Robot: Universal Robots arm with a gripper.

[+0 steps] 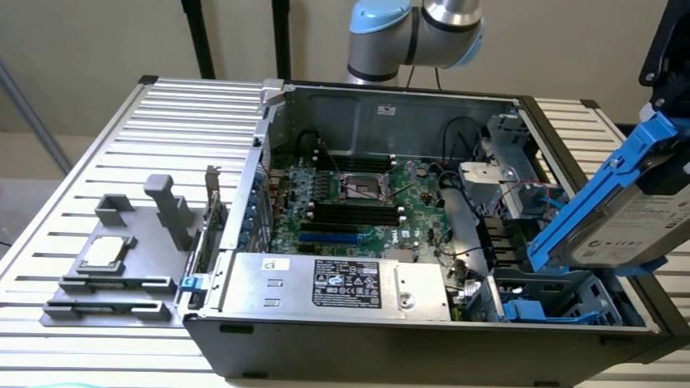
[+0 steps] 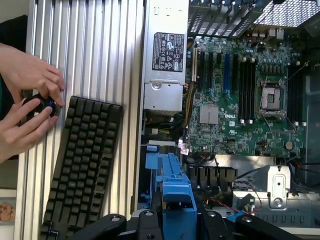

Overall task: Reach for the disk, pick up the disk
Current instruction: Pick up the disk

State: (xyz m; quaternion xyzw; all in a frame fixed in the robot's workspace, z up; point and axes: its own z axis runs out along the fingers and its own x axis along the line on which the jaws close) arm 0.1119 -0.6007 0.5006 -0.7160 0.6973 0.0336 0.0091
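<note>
The disk (image 1: 636,222) hangs in the air at the exterior view's right, lifted clear of the open case (image 1: 431,323) and tilted steeply, its white label facing the camera and its blue frame (image 1: 587,202) running up along the left edge. It sits above the blue cage (image 1: 544,305) in the near right corner of the case, apart from it. The dark body of the tool (image 1: 663,174) reaches down from the top right edge and meets the disk's upper end.

In the wrist view the tool (image 2: 177,220) has its two black fingers (image 2: 150,225) closed in against the sides of a blue plastic block, the end of the disk's frame (image 2: 177,200), gripping it firmly.

Inside the case lies the green board (image 1: 361,198) with its empty socket (image 1: 361,187) and dark memory slots, and the silver power unit (image 1: 334,283) along the near wall. The arm's (image 1: 415,32) grey and pale blue joints stand beyond the far wall.

The case rests on a ribbed metal table (image 1: 119,153). On the table at the exterior view's left stands a grey holder (image 1: 119,259) with a small square chip (image 1: 105,252) on it.

In the wrist view a black keyboard (image 2: 82,165) lies on the table beside the case, and a person's two hands (image 2: 27,100) hold a small dark round object (image 2: 40,106) just beside the keyboard's corner.
</note>
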